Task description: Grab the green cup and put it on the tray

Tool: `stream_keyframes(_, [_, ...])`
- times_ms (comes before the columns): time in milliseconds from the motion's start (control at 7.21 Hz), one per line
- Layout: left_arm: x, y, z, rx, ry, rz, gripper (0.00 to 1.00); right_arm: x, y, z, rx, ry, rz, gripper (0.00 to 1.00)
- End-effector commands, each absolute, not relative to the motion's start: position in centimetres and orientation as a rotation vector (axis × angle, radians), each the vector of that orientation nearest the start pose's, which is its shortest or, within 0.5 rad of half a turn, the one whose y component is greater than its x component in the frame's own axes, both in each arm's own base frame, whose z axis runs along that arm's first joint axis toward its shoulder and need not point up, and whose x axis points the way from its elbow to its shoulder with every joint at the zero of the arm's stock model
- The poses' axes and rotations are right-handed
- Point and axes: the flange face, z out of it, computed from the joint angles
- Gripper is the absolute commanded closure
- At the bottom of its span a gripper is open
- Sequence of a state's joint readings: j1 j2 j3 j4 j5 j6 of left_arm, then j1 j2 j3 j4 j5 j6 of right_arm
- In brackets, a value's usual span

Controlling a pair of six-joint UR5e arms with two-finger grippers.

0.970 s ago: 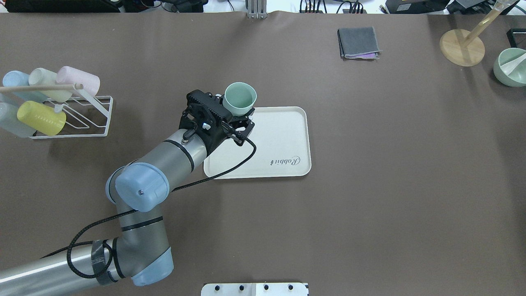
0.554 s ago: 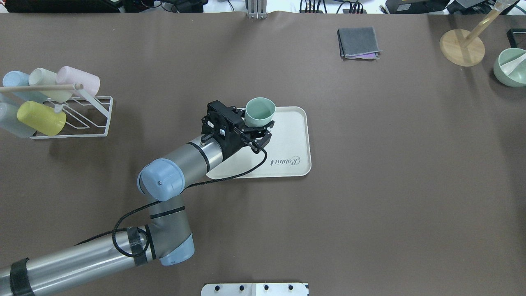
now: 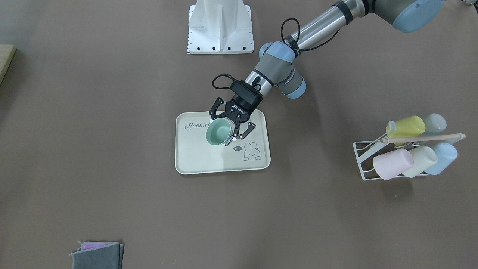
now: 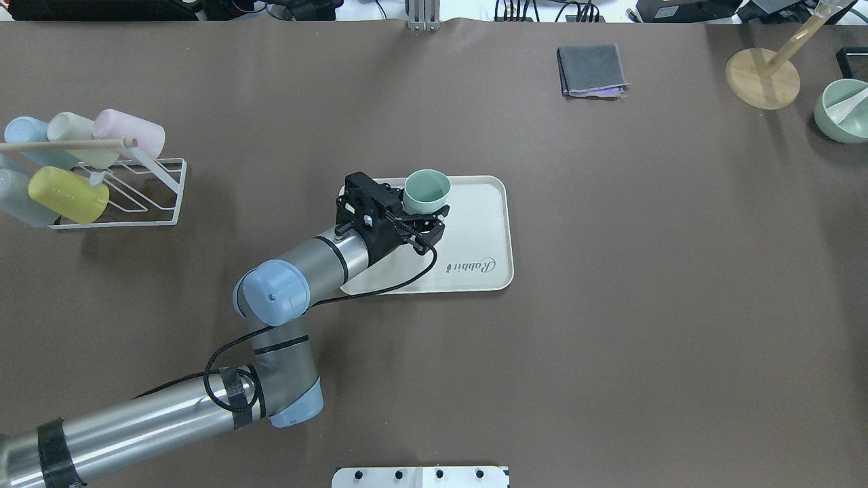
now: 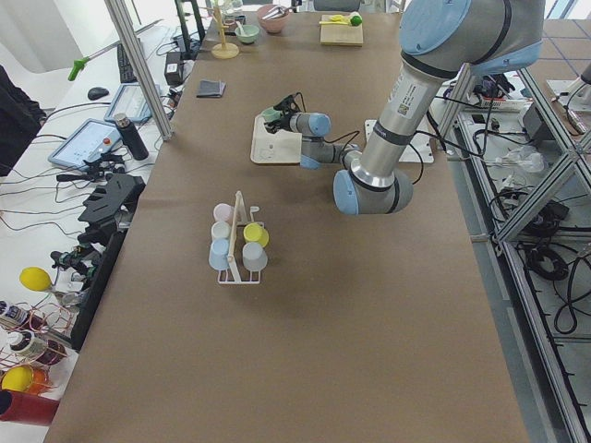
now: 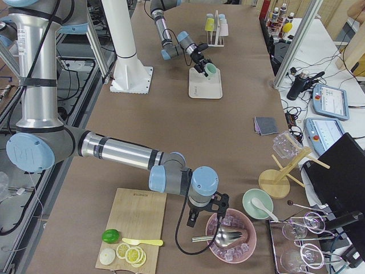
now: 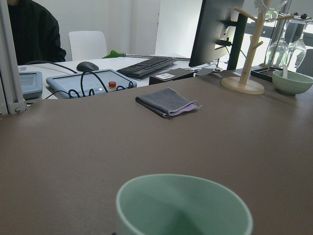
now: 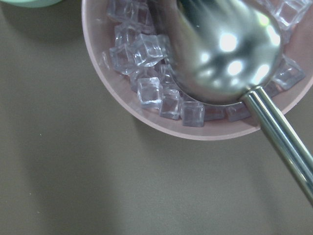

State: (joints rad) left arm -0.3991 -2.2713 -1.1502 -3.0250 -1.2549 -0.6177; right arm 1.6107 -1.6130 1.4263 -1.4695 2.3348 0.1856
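Holding green cup (image 4: 427,192) by its lower wall: left gripper (image 4: 426,215), fingers closed in on both sides, cup upright, mouth up. Cup over upper middle part of tray (image 4: 475,227), mid-frame in overhead view; touching tray or just above it, cannot tell. Right gripper (image 6: 214,208), low centre of right-side view, above pink bowl (image 6: 252,237) of ice; how far open, cannot tell.

Room on tray (image 4: 475,224); rack (image 4: 181,192) well apart

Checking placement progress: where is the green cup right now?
In the overhead view the green cup is upright, gripped by the left tool, over the upper middle part of the tray, right of the cup rack.
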Motion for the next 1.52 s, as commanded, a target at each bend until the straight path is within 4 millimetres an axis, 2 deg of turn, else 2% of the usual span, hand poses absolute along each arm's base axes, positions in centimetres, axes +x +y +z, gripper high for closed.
stream_keyframes(0, [61.0,-43.6,28.2,1.261,1.199,0.134,1.00,8.3,-46.0,73.9,-0.135,-0.759,0.246,0.00])
stream_keyframes(416, [61.2,-43.7,28.7,1.254,1.190,0.139,1.00,8.3,-46.3,73.6,-0.129,-0.758,0.244,0.00])
stream_keyframes(693, [61.5,-43.8,29.9,1.243,1.172,0.146,1.00,8.3,-46.3,73.6,-0.127,-0.751,0.243,0.00])
stream_keyframes(1248, [61.1,-44.2,29.6,1.252,1.179,0.137,1.00,8.4,-46.3,73.6,-0.125,-0.740,0.242,0.00])
stream_keyframes(1386, [61.1,-44.1,29.4,1.254,1.182,0.136,0.92,8.4,-46.2,73.6,-0.125,-0.740,0.242,0.00])
